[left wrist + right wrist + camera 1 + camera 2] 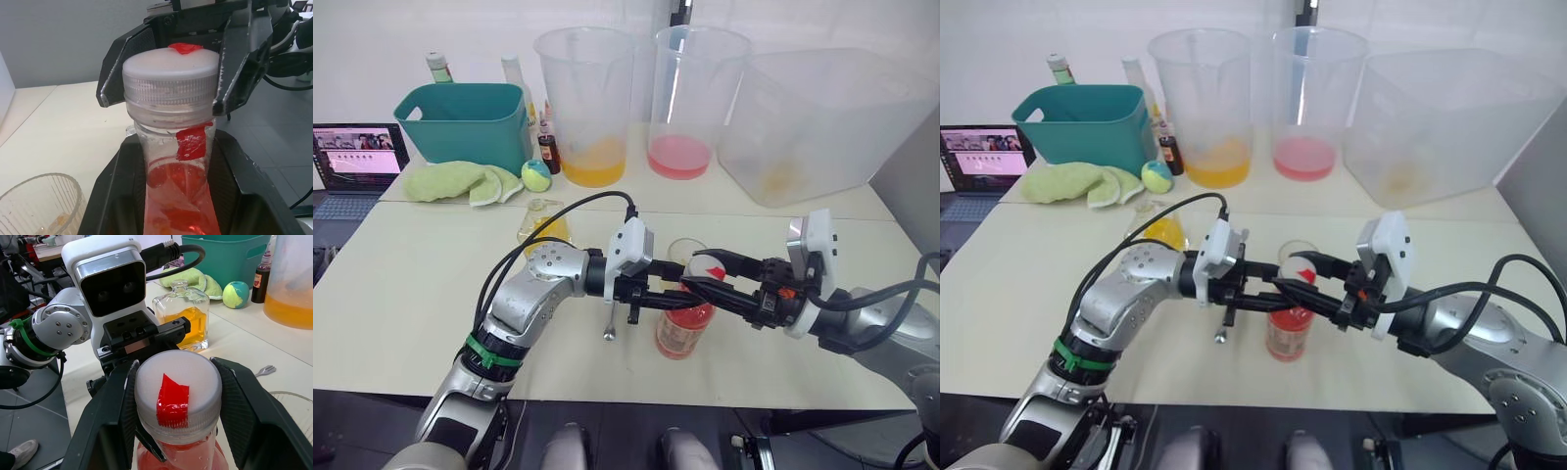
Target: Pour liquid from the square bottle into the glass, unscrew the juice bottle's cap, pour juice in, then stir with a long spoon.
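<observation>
Juice bottle (684, 331): we are seeing it standing upright just in front of the glass (686, 253).
Left gripper (176, 196): its fingers are clenching the bottle's neck.
Right gripper (177, 396): its fingers are grasping the cap (177, 391).

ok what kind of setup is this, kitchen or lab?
Looks like a lab bench staged for drink mixing, not a kitchen: a plain table against a bare white wall, big plastic buckets of coloured liquid, and an open laptop at the edge.
</observation>
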`<action>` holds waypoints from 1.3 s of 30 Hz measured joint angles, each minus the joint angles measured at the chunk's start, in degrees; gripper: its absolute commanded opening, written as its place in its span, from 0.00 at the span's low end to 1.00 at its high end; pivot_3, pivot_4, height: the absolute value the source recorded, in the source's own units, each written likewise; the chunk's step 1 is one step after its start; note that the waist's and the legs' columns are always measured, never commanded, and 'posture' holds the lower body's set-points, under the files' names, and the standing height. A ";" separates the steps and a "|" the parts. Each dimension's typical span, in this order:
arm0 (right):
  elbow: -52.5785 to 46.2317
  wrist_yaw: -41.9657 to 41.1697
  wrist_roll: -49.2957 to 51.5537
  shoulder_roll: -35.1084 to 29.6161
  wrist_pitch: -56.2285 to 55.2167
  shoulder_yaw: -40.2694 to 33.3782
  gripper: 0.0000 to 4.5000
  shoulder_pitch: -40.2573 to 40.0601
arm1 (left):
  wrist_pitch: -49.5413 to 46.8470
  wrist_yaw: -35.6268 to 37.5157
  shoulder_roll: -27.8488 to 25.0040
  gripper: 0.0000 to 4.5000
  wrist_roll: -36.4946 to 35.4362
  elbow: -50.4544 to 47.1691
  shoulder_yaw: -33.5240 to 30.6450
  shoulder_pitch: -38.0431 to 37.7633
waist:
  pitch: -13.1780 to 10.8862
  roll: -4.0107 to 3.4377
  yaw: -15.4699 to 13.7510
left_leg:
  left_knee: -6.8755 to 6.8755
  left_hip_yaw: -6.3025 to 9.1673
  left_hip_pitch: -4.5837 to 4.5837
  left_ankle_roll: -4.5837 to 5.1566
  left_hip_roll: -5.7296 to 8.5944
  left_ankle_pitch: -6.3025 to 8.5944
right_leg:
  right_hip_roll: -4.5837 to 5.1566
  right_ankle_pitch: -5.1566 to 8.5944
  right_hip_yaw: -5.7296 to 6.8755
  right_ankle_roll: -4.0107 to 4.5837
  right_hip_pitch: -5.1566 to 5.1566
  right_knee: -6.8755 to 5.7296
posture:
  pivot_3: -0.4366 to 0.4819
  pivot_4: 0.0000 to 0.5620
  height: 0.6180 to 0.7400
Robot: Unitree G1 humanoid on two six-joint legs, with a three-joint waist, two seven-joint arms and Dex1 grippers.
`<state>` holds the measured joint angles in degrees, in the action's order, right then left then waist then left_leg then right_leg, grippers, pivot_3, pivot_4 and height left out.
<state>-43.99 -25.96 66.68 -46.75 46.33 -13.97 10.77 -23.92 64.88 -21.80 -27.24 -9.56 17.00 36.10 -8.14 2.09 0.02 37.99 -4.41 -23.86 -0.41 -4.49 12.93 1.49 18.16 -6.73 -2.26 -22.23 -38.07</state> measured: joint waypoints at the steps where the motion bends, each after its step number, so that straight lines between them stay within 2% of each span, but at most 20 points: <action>1: -0.01 0.02 0.00 0.00 0.00 0.00 0.40 0.00 | 0.00 0.03 0.00 0.27 0.00 0.01 0.00 0.00 | 0.00 0.00 0.00 | 0.00 0.01 0.00 0.00 0.00 0.00 | 0.00 0.00 0.00 0.00 0.00 0.00 | 0.48 0.27 0.92; 4: 0.04 -0.03 -0.10 0.05 0.00 0.11 0.40 0.16 | 0.00 0.15 -0.04 0.27 -0.02 0.02 -0.03 0.00 | 0.00 0.00 0.02 | 0.00 0.01 -0.01 0.00 0.00 0.00 | 0.00 0.00 0.00 0.00 0.00 0.00 | 0.48 0.27 0.92; 7: 3.94 -5.71 -1.95 -0.30 -0.39 2.02 0.40 3.20 | -0.15 0.21 -0.49 0.27 -0.07 0.05 -0.35 0.19 | 0.00 0.00 0.17 | 0.03 0.00 -0.01 0.01 0.00 -0.01 | -0.01 0.00 -0.01 0.00 0.00 0.02 | 0.48 0.27 0.92; 10: 10.13 -15.19 -4.79 -1.20 -1.22 4.56 0.40 7.37 | -0.16 0.35 -0.88 0.27 -0.07 0.23 -0.44 0.40 | 0.00 -0.01 0.60 | 0.04 0.01 0.00 0.01 -0.02 -0.01 | -0.05 0.00 0.00 0.00 0.00 -0.01 | 0.48 0.27 0.92; 14: 22.37 -32.11 -11.11 -1.77 -4.02 11.48 0.40 17.02 | -0.28 0.78 -1.90 0.27 -0.14 0.44 -0.71 0.79 | -0.03 -0.07 1.07 | 0.04 -0.02 0.05 0.02 -0.10 -0.01 | -0.14 0.00 -0.01 0.01 -0.03 -0.02 | 0.48 0.27 0.92; 18: 33.86 -46.89 -18.13 0.52 -7.37 18.46 0.40 27.13 | -0.94 1.60 -3.02 0.27 -0.68 0.55 -1.49 0.92 | -0.05 -0.12 1.07 | 0.06 -0.04 0.05 0.03 -0.13 0.00 | -0.16 -0.01 -0.01 0.02 -0.05 -0.08 | 0.48 0.27 0.92; 21: 37.49 -52.96 -20.95 1.68 -9.46 20.38 0.40 29.95 | -1.19 2.36 -3.18 0.27 -0.87 0.54 -1.58 0.96 | -0.06 -0.13 0.61 | 0.06 -0.01 0.04 0.04 -0.13 0.00 | -0.15 -0.01 0.03 0.03 -0.04 -0.15 | 0.48 0.27 0.92; 26: 37.82 -55.90 -22.77 2.35 -9.76 20.21 0.40 30.53 | -1.18 3.46 -3.19 0.27 -0.85 0.54 -1.43 1.15 | -0.06 -0.13 0.22 | 0.07 -0.01 0.03 0.05 -0.12 0.01 | -0.11 -0.01 0.05 0.03 -0.04 -0.16 | 0.48 0.27 0.92; 33: 33.96 -53.87 -22.64 2.45 -8.86 17.38 0.40 27.39 | -0.95 4.43 -2.94 0.27 -0.48 0.68 -1.08 1.49 | -0.05 -0.13 0.13 | 0.07 0.00 0.02 0.05 -0.11 0.02 | -0.12 -0.01 0.06 0.03 -0.04 -0.19 | 0.48 0.27 0.92; 35: 31.20 -51.55 -21.79 2.10 -6.30 16.06 0.63 26.14 | -0.73 4.84 -2.88 0.27 -0.40 0.81 -1.07 1.58 | -0.06 -0.14 0.09 | 0.07 0.00 0.02 0.05 -0.11 0.02 | -0.11 -0.01 0.06 0.03 -0.04 -0.19 | 0.48 0.27 0.92; 39: 26.93 -47.34 -18.50 2.08 -2.61 14.29 0.92 25.38 | -0.23 5.20 -2.33 0.27 0.05 0.81 -0.41 1.89 | -0.06 -0.14 0.06 | 0.07 0.00 0.01 0.05 -0.10 0.02 | -0.10 -0.01 0.05 0.03 -0.04 -0.18 | 0.48 0.27 0.92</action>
<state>-17.06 -73.30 48.18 -44.68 43.72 0.32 36.15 -24.16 70.07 -24.13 -27.19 -8.75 16.59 37.99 -8.19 1.95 0.09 38.06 -4.41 -23.85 -0.36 -4.59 12.95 1.38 18.15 -6.68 -2.22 -22.27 -38.25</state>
